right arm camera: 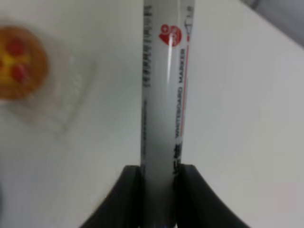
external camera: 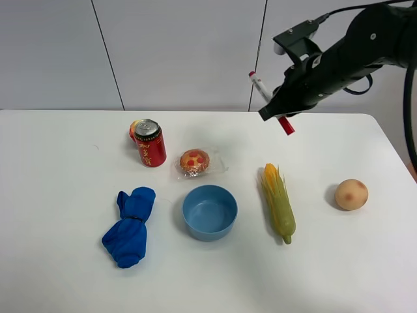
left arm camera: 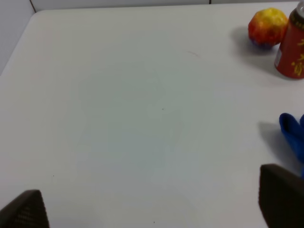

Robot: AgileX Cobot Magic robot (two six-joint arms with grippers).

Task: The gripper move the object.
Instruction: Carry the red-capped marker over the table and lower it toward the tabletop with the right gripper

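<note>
Marker pinched in R gripper, tilted, midair over table

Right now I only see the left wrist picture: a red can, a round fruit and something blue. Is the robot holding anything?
Observer: Yes. The right gripper is shut on a white marker with a red cap, tilted in the air over the far side of the table.
Operator: What's on the table over there?
Observer: A corn cob lies to the right of a blue bowl.
Operator: Anything else I can't see?
Observer: A wrapped pastry sits just behind the bowl.
</note>
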